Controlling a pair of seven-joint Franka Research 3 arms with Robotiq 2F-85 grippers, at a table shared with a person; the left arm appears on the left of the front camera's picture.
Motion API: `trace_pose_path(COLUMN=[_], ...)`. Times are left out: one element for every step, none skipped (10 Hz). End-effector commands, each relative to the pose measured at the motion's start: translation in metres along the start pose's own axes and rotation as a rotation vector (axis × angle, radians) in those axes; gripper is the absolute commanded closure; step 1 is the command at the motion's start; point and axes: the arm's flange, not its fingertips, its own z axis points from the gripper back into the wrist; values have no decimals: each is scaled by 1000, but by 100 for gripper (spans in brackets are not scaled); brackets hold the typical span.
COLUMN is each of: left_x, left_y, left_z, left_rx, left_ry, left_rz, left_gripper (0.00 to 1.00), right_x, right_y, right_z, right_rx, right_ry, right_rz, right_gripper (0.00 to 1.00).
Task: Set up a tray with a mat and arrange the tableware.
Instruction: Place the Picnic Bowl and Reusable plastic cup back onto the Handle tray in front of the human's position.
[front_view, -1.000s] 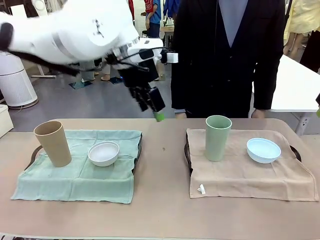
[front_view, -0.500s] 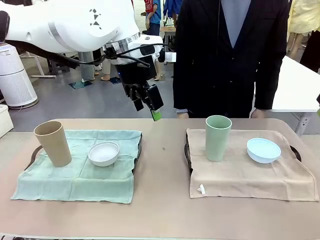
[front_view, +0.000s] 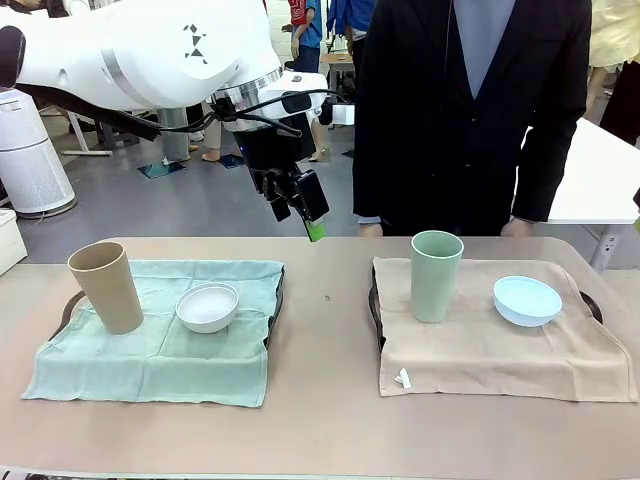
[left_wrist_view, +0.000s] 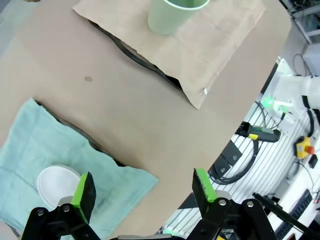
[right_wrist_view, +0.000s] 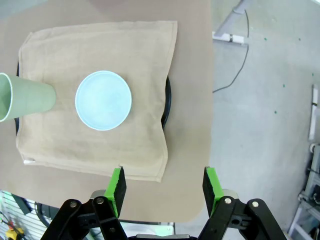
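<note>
Look at your worktop (front_view: 320, 400): two trays sit on it, each with a cloth mat over it. On your left side a green mat (front_view: 150, 345) covers a dark tray (front_view: 276, 300), and you can see only the tray's edge peeking out. A tan cup (front_view: 106, 286) stands upright on that mat, and a small white bowl (front_view: 207, 306) sits just beside it, toward the middle of the worktop. On your right side a tan mat (front_view: 500, 345) covers the other tray (front_view: 374, 305). A pale green cup (front_view: 436, 275) stands upright on it, and a light blue bowl (front_view: 527, 300) sits near the cup, farther out to the right. Your left claw (front_view: 308, 215) hangs in the air above the far edge of the worktop, between the two trays. Its fingers (left_wrist_view: 84, 189) are wide apart and hold nothing. In your right wrist view, your right claw (right_wrist_view: 162, 185) is up high over the right end of the worktop, looking down on the light blue bowl and the tan mat. Its fingers (right_wrist_view: 118, 184) are apart too, with nothing between them. A person in a dark jacket (front_view: 470, 110) stands at the far side of the worktop.
</note>
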Motion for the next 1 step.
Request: trace_pose_path(left_x=[-5], left_y=[0], left_z=[0], left_rx=[-13], left_ry=[-17], left_rz=[-15], left_gripper=[0], right_x=[0], right_y=[1], right_z=[1], right_rx=[1], right_ry=[-3], right_rz=[1], right_gripper=[20])
